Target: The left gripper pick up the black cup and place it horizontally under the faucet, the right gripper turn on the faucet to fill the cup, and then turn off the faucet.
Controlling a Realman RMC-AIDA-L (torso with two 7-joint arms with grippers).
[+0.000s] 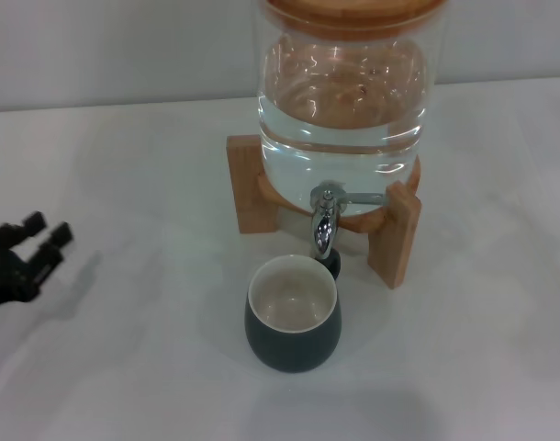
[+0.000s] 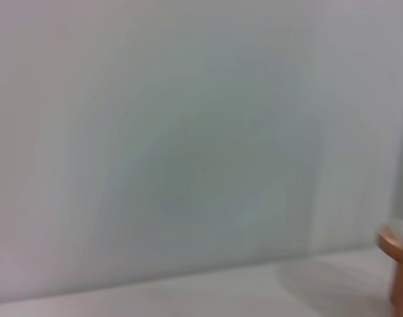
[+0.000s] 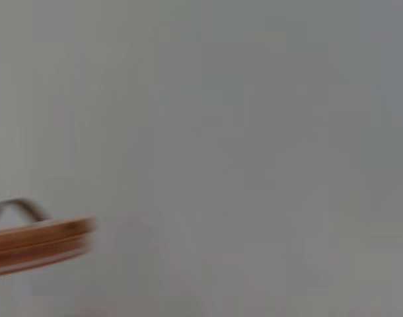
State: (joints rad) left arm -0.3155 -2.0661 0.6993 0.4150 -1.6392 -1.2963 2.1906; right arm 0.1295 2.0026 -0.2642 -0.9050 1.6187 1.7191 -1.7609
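Note:
The black cup (image 1: 292, 317) stands upright on the white table, cream inside showing, right below the spout of the chrome faucet (image 1: 325, 219). The faucet's thin lever points to the right. No water stream shows. My left gripper (image 1: 47, 227) is at the far left edge of the head view, well apart from the cup, with its black fingers spread and empty. The right gripper does not show in any view.
The clear glass dispenser (image 1: 344, 101) holds water and sits on a wooden stand (image 1: 395, 234). A piece of the wood shows in the left wrist view (image 2: 396, 257). The wooden lid shows in the right wrist view (image 3: 39, 243). The white table (image 1: 133, 367) spreads around.

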